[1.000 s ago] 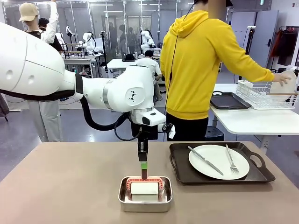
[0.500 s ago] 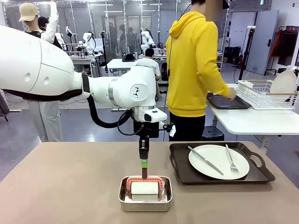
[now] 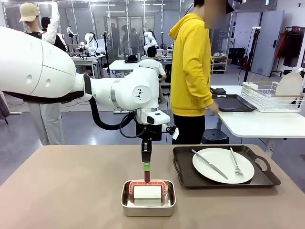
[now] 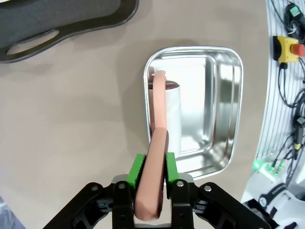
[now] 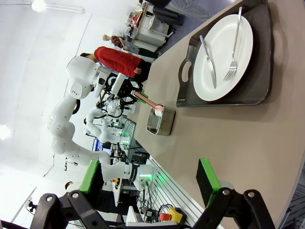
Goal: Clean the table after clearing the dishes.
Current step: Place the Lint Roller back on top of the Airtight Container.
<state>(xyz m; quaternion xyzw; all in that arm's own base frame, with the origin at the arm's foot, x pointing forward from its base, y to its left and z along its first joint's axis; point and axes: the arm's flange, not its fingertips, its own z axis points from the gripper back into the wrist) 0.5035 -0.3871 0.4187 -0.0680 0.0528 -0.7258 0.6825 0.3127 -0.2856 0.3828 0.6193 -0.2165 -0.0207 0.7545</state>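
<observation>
On the beige table, a white plate with a knife and fork lies on a dark tray at the right. My left gripper hangs over a steel pan, its green pads shut on the pink handle of a white cleaning block that rests in the pan. In the right wrist view, my right gripper stands open with nothing between its fingers, off the near edge of the table, with the plate and tray farther off.
A person in a yellow hoodie stands beyond the far edge, one hand by a dark tray on the white side table. A wire rack there holds a plate. The table's left half is bare.
The person has drawn the arm back from the wire rack and lowered it. My left arm shifted slightly and then held still over the pan.
</observation>
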